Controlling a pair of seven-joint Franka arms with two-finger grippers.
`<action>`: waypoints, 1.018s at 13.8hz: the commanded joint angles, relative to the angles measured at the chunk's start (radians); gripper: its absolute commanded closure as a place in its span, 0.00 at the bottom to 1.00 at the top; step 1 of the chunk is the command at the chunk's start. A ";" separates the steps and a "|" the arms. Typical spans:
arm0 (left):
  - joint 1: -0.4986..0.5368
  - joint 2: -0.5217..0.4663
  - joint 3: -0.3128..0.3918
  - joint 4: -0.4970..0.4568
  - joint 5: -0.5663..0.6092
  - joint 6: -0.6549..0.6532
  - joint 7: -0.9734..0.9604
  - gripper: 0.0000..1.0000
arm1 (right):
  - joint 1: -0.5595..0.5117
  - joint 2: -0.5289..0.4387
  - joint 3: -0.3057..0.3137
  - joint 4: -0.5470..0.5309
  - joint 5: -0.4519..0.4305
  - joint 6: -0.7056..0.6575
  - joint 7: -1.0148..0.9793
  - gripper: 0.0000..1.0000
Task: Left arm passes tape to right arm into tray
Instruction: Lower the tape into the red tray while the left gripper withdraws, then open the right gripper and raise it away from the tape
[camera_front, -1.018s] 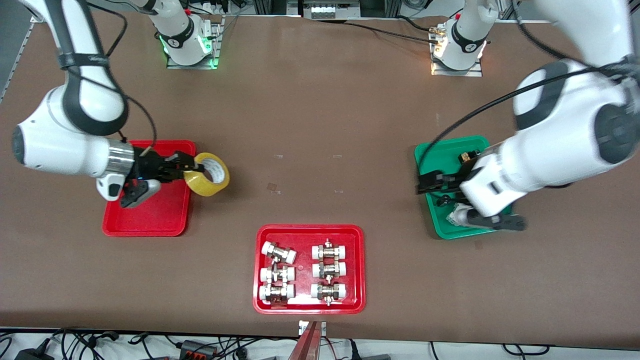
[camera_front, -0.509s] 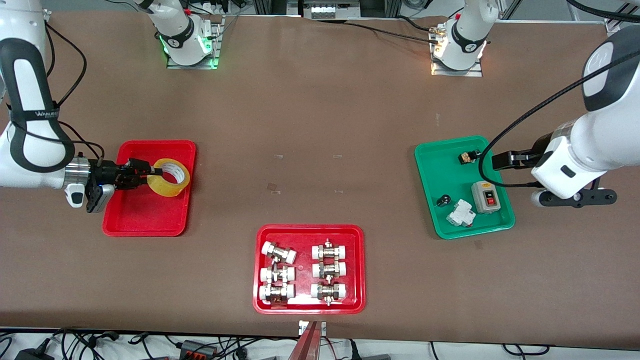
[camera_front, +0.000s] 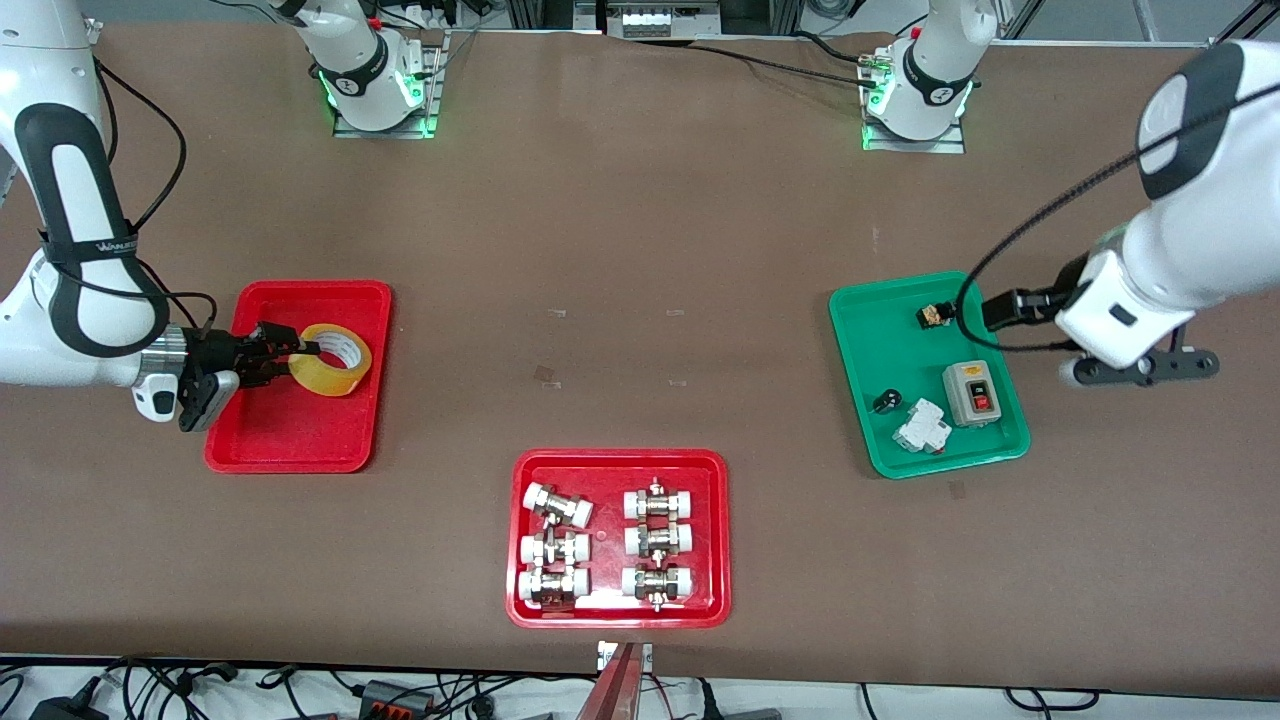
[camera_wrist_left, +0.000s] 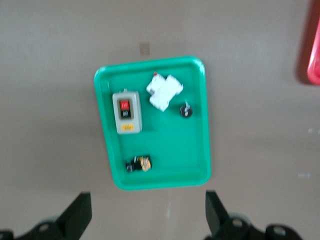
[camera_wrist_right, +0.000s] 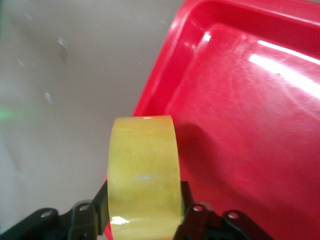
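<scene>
My left arm (camera_front: 1190, 230) is glossy white with dark grey joint panels and a black cable looping off its all-white wrist. My right arm (camera_front: 70, 250) matches it, plus a shiny silver wrist band (camera_front: 160, 352) and small grey lettering.

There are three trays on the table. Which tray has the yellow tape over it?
The plain red tray at the right arm's end, where the right gripper holds the tape. The other red tray holds metal fittings; the green tray holds switches.
</scene>
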 joint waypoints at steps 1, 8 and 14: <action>0.031 -0.055 -0.006 -0.043 0.028 0.037 -0.013 0.00 | 0.021 -0.004 0.002 0.021 -0.113 0.045 -0.026 0.00; 0.048 -0.016 -0.010 0.094 -0.021 -0.100 -0.009 0.00 | 0.113 -0.106 0.000 0.061 -0.298 0.079 0.103 0.00; 0.059 -0.031 -0.009 0.094 -0.050 -0.103 0.005 0.00 | 0.196 -0.328 0.002 0.058 -0.399 -0.088 0.603 0.00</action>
